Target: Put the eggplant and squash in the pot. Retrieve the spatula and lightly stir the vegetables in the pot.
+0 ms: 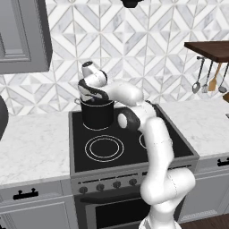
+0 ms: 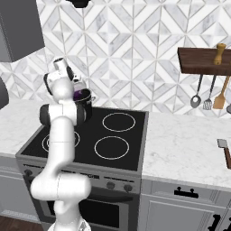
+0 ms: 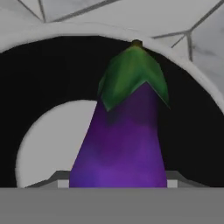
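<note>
The black pot (image 1: 97, 115) with a silvery rim stands on the stove's back left burner. My hand reaches down into its mouth. In the hand view the glossy purple eggplant (image 3: 120, 144), green cap pointing away, hangs over the pot's pale bottom (image 3: 50, 140) inside the rim (image 3: 65, 33). My gripper (image 3: 116, 181) is shut on the eggplant, with a grey fingertip edge showing on each side. A purple patch of the eggplant (image 2: 81, 94) shows at the pot (image 2: 86, 104) in the right base view. The spatula (image 2: 224, 151), with a grey blade and brown handle, lies on the far right counter.
The black stovetop (image 1: 103, 147) has free burners in front of and to the right of the pot. A wooden shelf (image 2: 203, 61) on the right wall carries a hanging ladle (image 2: 196, 99) and an orange wooden utensil (image 2: 219, 99). A grey cabinet (image 1: 22, 36) hangs at upper left.
</note>
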Available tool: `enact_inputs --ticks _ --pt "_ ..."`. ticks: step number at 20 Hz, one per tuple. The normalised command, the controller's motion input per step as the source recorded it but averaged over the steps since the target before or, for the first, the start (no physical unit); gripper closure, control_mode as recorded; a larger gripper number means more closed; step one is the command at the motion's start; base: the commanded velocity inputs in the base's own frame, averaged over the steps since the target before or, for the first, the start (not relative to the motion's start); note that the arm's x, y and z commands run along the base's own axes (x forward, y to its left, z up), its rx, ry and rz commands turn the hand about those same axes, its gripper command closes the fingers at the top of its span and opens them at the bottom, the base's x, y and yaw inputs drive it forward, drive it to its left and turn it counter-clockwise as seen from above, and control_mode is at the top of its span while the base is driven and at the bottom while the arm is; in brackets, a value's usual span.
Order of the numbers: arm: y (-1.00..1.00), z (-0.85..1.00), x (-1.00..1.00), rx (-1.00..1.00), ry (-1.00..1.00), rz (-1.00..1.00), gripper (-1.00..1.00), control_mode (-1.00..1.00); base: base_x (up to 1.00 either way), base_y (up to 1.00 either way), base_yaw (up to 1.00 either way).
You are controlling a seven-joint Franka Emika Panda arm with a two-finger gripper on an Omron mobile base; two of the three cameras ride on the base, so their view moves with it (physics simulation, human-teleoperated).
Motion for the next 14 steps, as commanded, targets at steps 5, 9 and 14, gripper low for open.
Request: enact_inputs --ticks 5,9,14 --pt "0.0 -0.3 0.17 0.0 0.04 -0.07 -1.0 -1.0 0.0 0.0 0.0" --pt "-0.13 0.01 -0.24 0.0 0.0 -0.07 -1.0 -1.0 0.0 0.0 0.0" --pt "-0.35 0.11 -0.5 0.05 -0.01 -0.05 -1.0 -1.0 0.0 0.0 0.0"
